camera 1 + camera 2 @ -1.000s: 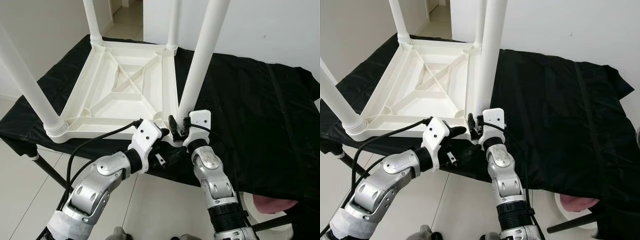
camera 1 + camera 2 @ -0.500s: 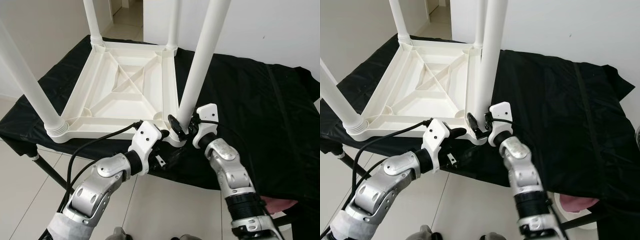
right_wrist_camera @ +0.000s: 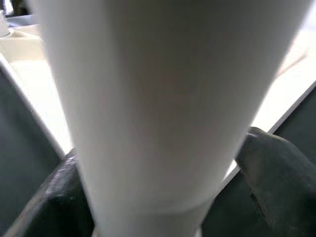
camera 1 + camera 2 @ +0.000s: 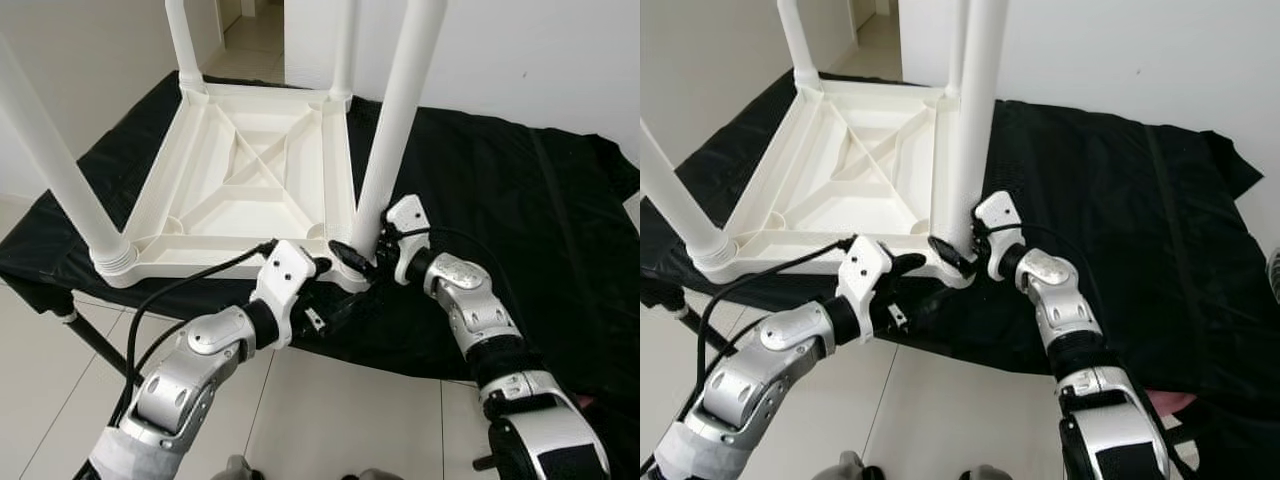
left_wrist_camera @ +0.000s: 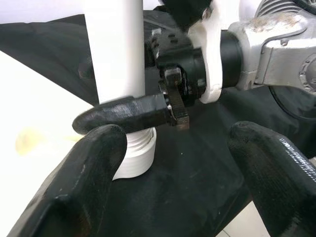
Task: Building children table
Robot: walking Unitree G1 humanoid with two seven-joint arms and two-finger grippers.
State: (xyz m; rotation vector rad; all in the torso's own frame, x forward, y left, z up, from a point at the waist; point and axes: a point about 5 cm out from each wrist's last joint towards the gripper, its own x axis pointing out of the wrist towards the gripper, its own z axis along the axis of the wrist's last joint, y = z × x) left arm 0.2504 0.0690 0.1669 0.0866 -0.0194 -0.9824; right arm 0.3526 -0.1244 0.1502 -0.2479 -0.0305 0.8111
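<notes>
The right end effector (image 4: 362, 258) grasps the base of the near-right leg (image 4: 392, 130) of the upturned white children's table (image 4: 255, 180); the left end effector (image 4: 322, 272), released, sits at its 9 o'clock.

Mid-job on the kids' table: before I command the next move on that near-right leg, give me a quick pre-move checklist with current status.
1. Right gripper around the base of the near-right leg: ok, a finger shows on each side of the leg in the right wrist view.
2. Left gripper free of the leg: ok, open, fingers apart just short of the corner.
3. Leg seated in its threaded socket: cannot tell how far in it is.
4. Upturned tabletop flat on the black cloth: ok.
5. Other three legs standing: ok.
6. Left arm's black cable away from the corner: ok.
</notes>
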